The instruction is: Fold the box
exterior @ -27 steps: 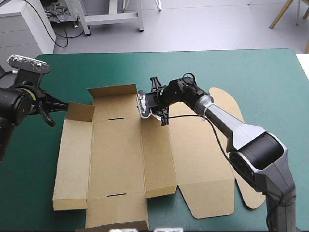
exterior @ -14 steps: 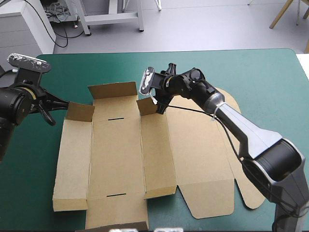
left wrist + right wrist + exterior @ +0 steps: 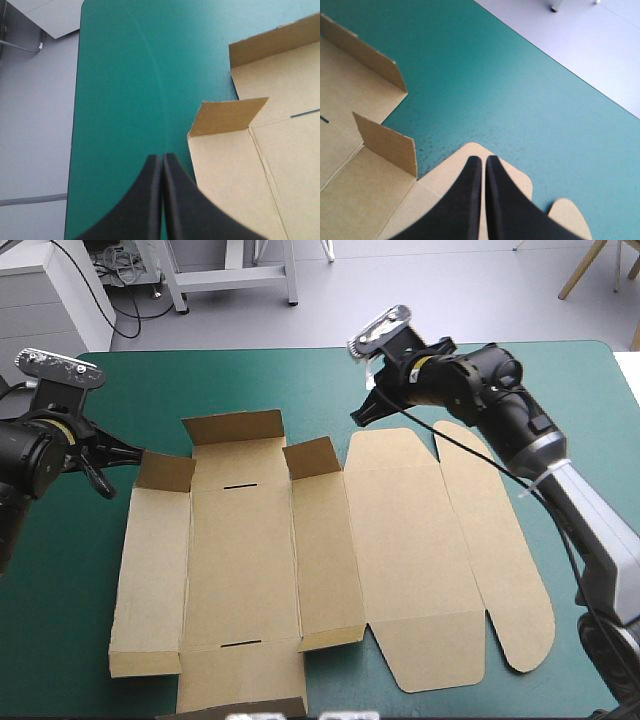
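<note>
From above, the box (image 3: 240, 560) lies in the middle of the table (image 3: 500, 380), opened out and mostly flat. At its far end three short flaps stand partly up: the left corner flap (image 3: 165, 472), the end flap (image 3: 235, 428) and the right corner flap (image 3: 312, 456). The long side panels, the near end panel and the lid (image 3: 410, 540) on the right all lie flat, so I judge the folding barely begun: the walls are yet to be raised and tucked, and the near flaps are only partly up. The left gripper (image 3: 130, 454) sits just left of the left corner flap. The right gripper (image 3: 360, 416) hangs over the lid's far edge, clear of the board. In the left wrist view, the black fingers (image 3: 150, 200) are pressed together into one point with nothing between them. The left corner flap leans up just ahead and to one side, not touched, with bare teal-green cover beyond it. In the right wrist view, the fingers (image 3: 472, 200) are likewise pressed together and pinch nothing. The lid's rounded far edge lies under them, and the right corner flap and end flap stand off to the side, well apart from the tips.
</note>
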Available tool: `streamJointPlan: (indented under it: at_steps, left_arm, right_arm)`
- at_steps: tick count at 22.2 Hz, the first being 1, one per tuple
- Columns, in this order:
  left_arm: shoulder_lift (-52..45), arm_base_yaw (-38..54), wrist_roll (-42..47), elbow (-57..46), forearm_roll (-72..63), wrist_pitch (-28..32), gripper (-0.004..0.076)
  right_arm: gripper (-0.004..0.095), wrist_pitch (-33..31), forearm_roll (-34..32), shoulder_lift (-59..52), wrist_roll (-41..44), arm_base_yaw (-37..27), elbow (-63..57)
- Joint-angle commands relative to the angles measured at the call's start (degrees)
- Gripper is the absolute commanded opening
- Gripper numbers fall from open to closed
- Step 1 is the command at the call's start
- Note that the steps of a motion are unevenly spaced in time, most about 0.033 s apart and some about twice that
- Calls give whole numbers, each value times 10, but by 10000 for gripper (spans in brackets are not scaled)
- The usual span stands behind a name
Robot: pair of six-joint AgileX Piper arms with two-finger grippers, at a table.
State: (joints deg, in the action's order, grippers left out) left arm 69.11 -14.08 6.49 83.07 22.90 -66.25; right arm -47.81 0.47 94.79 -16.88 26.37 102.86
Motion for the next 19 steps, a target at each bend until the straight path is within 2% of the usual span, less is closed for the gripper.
streamJointPlan:
  at_steps: [1, 7, 10, 13, 15, 19]
  left_arm:
    - [-13, 1, 7, 15, 19, 33, -10]
    - [-13, 1, 14, 15, 27, 33, -10]
    - [-13, 1, 10, 15, 58, -1, -9]
    - [-13, 21, 7, 15, 47, -5, 22]
    - [-13, 61, -38, 15, -25, -6, 20]
    - [-13, 217, -152, 15, -209, -32, 19]
  right_arm:
    - [-14, -6, -5, -52, 55, -35, 19]
    - [-14, -94, -5, -74, 90, -109, 19]
    - [-14, -163, 2, -75, 90, -159, 17]
    - [-14, -172, 10, -75, 64, -179, 6]
    - [-14, -172, 22, -75, 54, -184, -3]
    - [-14, -168, 32, -75, 45, -184, -4]
